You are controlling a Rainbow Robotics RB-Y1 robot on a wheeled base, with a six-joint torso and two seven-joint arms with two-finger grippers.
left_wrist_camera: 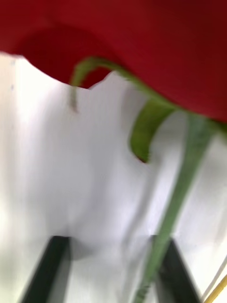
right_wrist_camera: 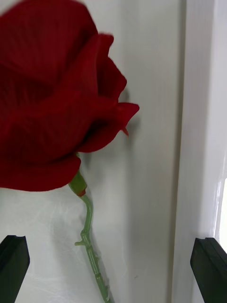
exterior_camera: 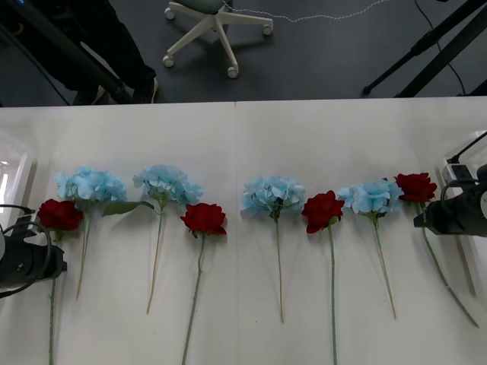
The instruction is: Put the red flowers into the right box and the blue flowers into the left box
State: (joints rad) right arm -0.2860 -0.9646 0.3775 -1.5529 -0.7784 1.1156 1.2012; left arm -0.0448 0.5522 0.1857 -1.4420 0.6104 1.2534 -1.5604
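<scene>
A white table (exterior_camera: 243,137) carries eight flowers lying in a row, heads toward the far edge and stems toward the near edge.

The left gripper (exterior_camera: 42,262) comes in low over the table's left edge near the near-left corner, its dark wrist body covering part of the stem of the leftmost red rose (exterior_camera: 60,214). From the left wrist camera its two black fingers (left_wrist_camera: 49,270) stand apart at a narrow gap with bare table between them. The green stem runs along the inner side of one finger. The picture is smeared, so whether that finger touches the stem cannot be told. The rose head is cut off by the frame.

The right gripper (exterior_camera: 430,219) reaches in from the table's right edge, pointing down, and sits over the upper stem of the rightmost red rose (exterior_camera: 416,186). Its fingers (right_wrist_camera: 13,265) are spread wide and grip nothing. The thorny stem lies on the table between them, nearer one finger.

Between these two roses lie two more red roses (exterior_camera: 204,218) (exterior_camera: 322,211) and four blue flowers (exterior_camera: 90,185) (exterior_camera: 166,182) (exterior_camera: 274,195) (exterior_camera: 370,196), all flat on the table.

The left box (exterior_camera: 11,171) — clear-walled — sits at the left edge and the right box (exterior_camera: 464,161) at the right edge. Both are cut off by the frame, so their insides are hard to make out.
</scene>
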